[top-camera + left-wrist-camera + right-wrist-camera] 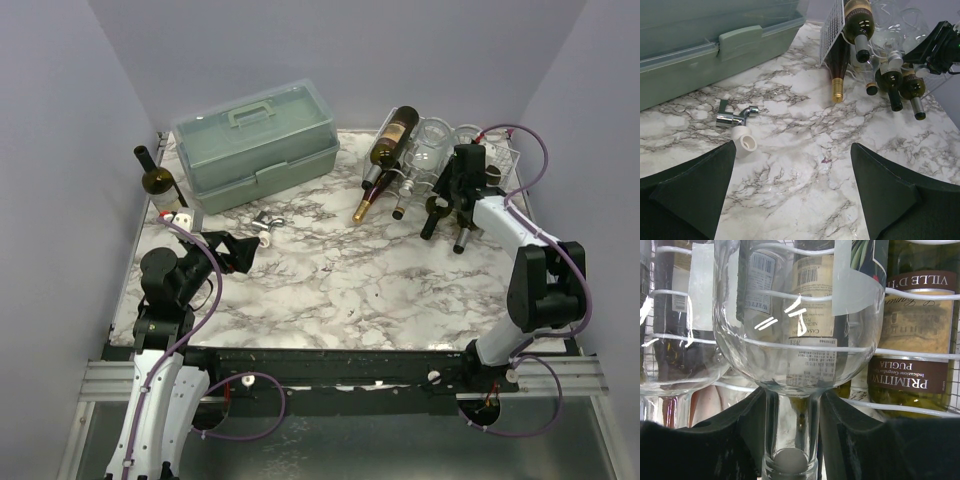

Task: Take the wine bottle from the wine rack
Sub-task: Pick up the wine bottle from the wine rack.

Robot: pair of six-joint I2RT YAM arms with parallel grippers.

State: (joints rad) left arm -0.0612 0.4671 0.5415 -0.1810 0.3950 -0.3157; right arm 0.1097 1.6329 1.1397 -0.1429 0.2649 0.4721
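Clear bottle (432,140): lying in the rack (508,158) at the upper right of the top view, neck pointing toward the bottom of the frame.
Right gripper (792,407): standing narrow, fingers (730,435) sitting on both sides of the clear neck; pressing it or not, cannot tell.
Left gripper (240,250): standing wide, holding nothing, hanging at lower left over the table (350,290).
Risk, slipping: taking smooth glass by the neck only; the heavy body perhaps tipping down and sliding out of the fingers when leaving the wires.
Risk, neighbours: other bottles (920,340) lying close beside and behind; pulling crooked likely dragging or rolling them, or shifting the light rack itself.
Risk, wires: lifting too early possibly catching the shoulder on a wire.
Edges: rack sitting near the right and back table edges, close to the walls; little room for swinging there.
Open room: bare marble spreading in the centre of the top view, between rack and arm bases; drawing straight along the neck line toward it seeming safest.
Also near: gold-capped bottle (385,155) leaning at the rack's left side; toolbox (255,140) at upper left, well apart.
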